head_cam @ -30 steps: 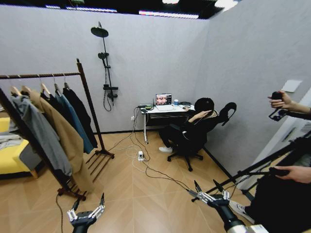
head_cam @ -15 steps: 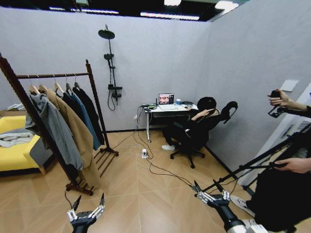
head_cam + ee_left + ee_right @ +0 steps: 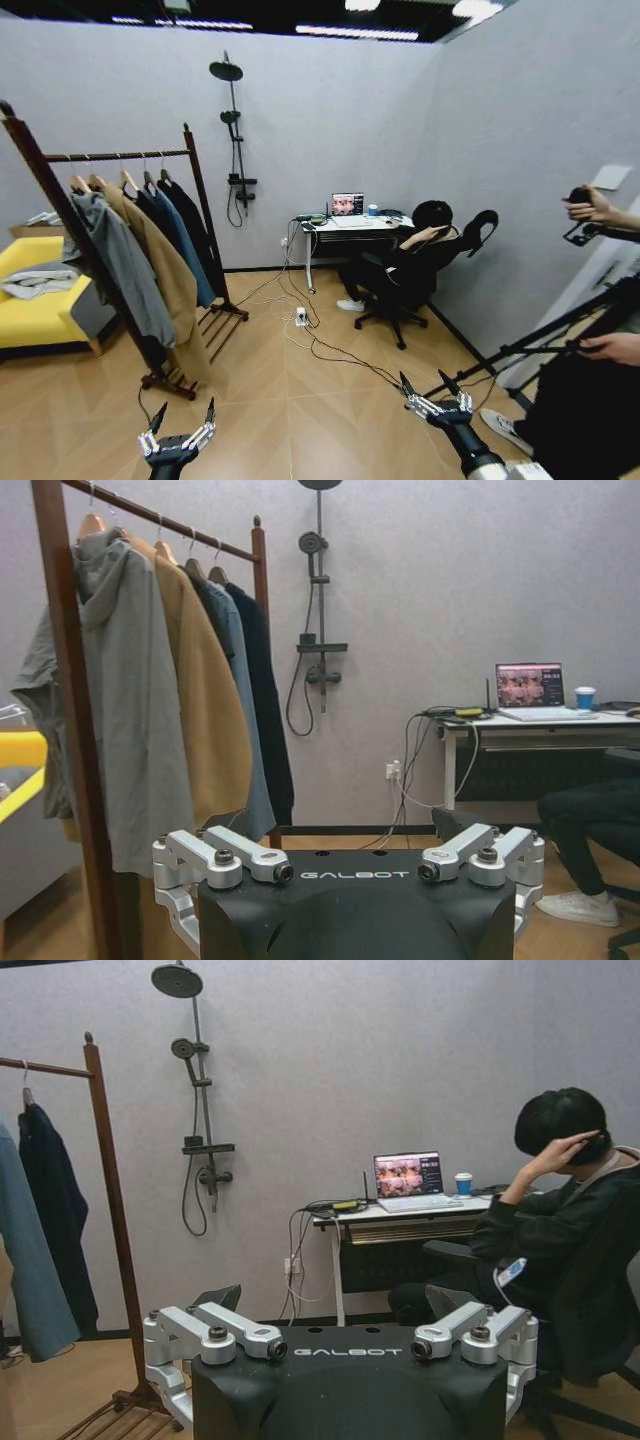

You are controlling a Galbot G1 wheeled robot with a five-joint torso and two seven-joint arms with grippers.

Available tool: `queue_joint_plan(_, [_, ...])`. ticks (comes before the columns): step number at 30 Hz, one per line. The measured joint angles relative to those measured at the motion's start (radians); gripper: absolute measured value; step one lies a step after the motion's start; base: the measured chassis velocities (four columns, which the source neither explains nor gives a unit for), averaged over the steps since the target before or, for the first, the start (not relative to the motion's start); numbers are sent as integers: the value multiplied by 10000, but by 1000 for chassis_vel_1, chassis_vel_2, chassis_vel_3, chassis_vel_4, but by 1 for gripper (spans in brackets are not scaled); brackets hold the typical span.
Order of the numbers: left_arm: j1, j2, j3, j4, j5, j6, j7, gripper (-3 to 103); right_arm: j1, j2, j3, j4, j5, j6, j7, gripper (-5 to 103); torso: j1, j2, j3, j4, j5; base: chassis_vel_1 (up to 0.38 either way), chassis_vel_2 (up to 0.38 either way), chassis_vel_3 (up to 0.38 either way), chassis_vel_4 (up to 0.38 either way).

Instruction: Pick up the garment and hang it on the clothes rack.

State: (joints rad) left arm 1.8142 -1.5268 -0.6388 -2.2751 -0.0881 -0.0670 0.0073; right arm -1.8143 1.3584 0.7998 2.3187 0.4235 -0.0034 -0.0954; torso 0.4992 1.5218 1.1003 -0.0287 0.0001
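Observation:
The clothes rack (image 3: 115, 155) stands at the left of the head view, dark wood with two knobbed posts, one bar and a slatted base. The garment (image 3: 196, 225), a grey one, lies on the yellow sofa. A black jacket on a hanger hangs at the bar's far end next to a teal jacket (image 3: 176, 245), a tan coat (image 3: 165, 275) and a grey hooded jacket (image 3: 120, 265). The garment (image 3: 268, 690) also shows in the left wrist view, but not in the right wrist view. My left gripper (image 3: 184, 412) and right gripper (image 3: 423, 382) hover at about desk height, open and empty, well short of the rack.
A person sits in an office chair (image 3: 400, 290) at a desk (image 3: 345, 228) with a laptop. Cables and a power strip (image 3: 300, 318) trail across the wooden floor. A yellow sofa (image 3: 30, 315) lies behind the rack. Black tripod legs (image 3: 520, 350) slant in at the right.
The whole head view has shifted right, so the camera has turned left and more of the rack shows. Both grippers keep their pose, open.

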Motion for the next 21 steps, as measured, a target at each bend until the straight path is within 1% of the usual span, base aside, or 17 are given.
queue_joint_plan(4, [0, -1, -1, 0, 0, 1, 0, 100, 0, 0, 0, 0, 0, 0, 0, 100, 0, 0, 0, 5, -1, 52, 69, 71, 58])
queue_joint_plan(7, [0, 0, -1, 0, 0, 0, -1, 100, 0, 0, 0, 0, 0, 0, 0, 100, 0, 0, 1, 5, -1, 30, 34, 38, 36])
queue_joint_plan(9, [0, -1, 0, 0, 0, 0, -1, 100, 0, 0, 1, -1, 0, 0, 0, 100, 0, 0, 0, 0, -1, 0, 0, 0, 0])
queue_joint_plan(21, [0, 0, 0, 0, 0, 0, 0, 100, 0, 0, 0, -1, 0, 0, 0, 100, 1, -1, 1, 1, -1, 11, -8, -7, 8])
